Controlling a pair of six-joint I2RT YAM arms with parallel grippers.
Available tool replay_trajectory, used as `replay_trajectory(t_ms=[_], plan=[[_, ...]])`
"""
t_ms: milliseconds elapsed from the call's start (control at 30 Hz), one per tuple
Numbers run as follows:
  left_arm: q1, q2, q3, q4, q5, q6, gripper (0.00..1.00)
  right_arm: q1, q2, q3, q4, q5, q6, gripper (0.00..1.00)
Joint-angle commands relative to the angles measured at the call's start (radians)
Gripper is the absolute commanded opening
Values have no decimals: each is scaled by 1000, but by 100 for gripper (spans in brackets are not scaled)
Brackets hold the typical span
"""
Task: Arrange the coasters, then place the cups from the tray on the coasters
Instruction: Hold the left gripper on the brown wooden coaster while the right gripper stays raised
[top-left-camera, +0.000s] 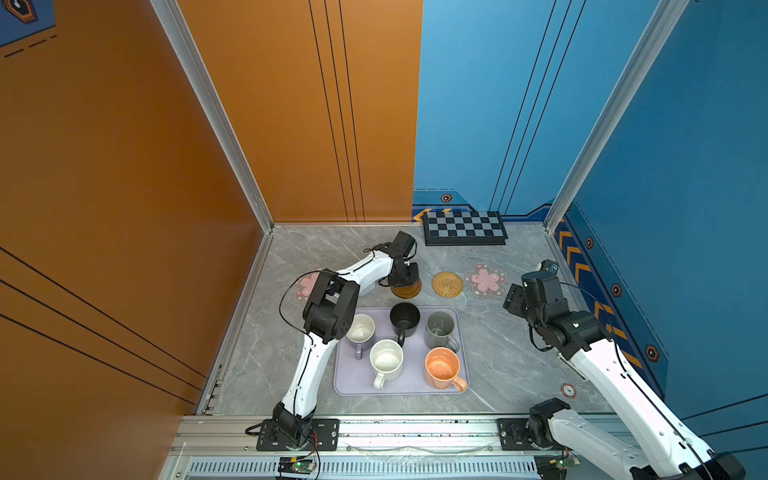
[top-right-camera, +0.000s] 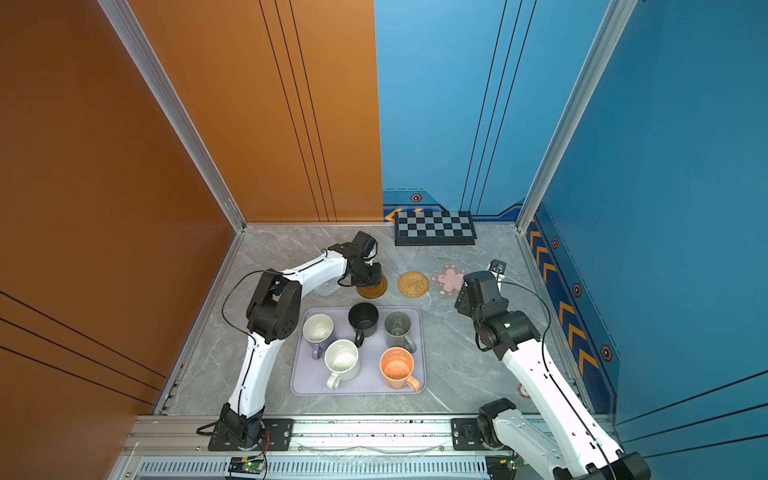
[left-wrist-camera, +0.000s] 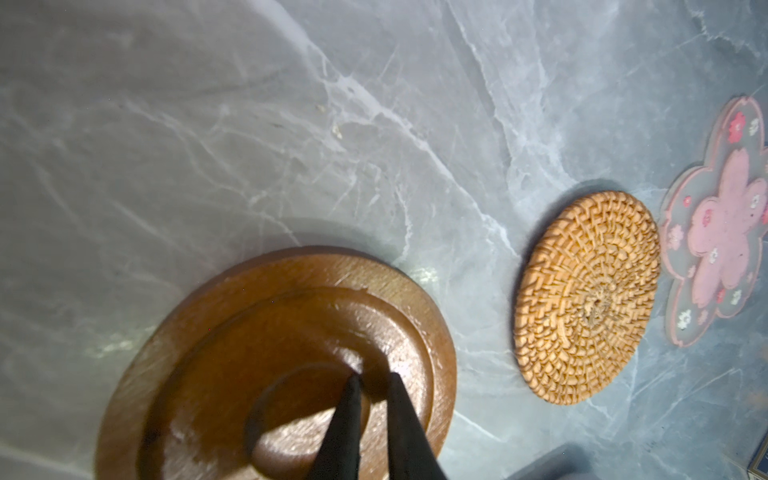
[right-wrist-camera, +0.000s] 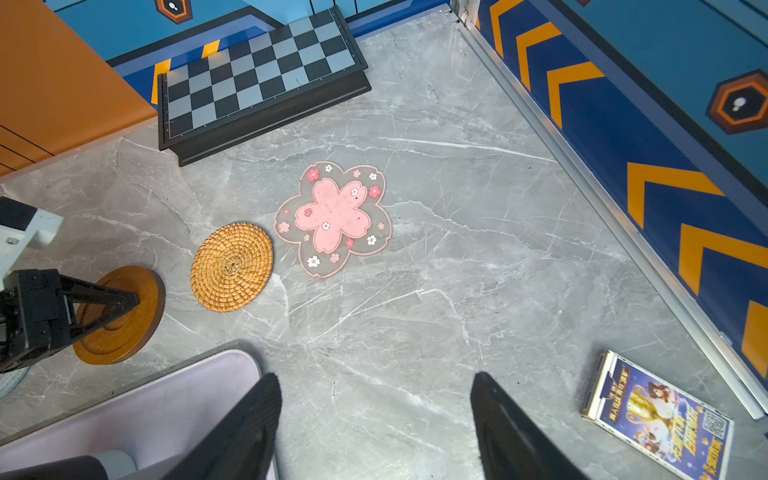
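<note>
Brown wooden coaster (left-wrist-camera: 249, 316) flat under the left gripper (left-wrist-camera: 372, 380), closed, tips down on its centre. Just beyond the tips, rattan coaster (left-wrist-camera: 586, 299), then pink flower coaster (left-wrist-camera: 723, 224). On the near side of that gripper, lavender tray (top-left-camera: 353, 384) with five cups (top-left-camera: 386, 359). Right gripper (right-wrist-camera: 376, 378) wide open, empty, flower coaster ahead of it.

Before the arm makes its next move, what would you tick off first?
1. Left gripper shut, tips on the wooden coaster: ok.
2. Right gripper open and empty: ok.
3. Wooden coaster, woven coaster and pink flower coaster flat in a row: ok.
4. Grey spiral coaster and second flower coaster well placed: cannot tell, the left arm hides part of each.
5. All five cups upright on the tray: ok.
6. Any cup on a coaster: not ok, none yet.
</note>
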Motion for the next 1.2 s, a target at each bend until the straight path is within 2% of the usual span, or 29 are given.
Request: replay_trajectory(t_ms=[0,333,833,1167], plan=[[5,13,-2,-56,-27,15,17,-4,-5,-14,-26,-5,13,75],[25,-98,-51,-57,-59,50,18,-5,-32,-38,-25,-14,24,75],[7,32,23,-55,-21,33,18,-8,5,-41,-20,-15,18,74],[26,52,22,-55,-116,7,17,-8,45,-42,6,-37,25,75]])
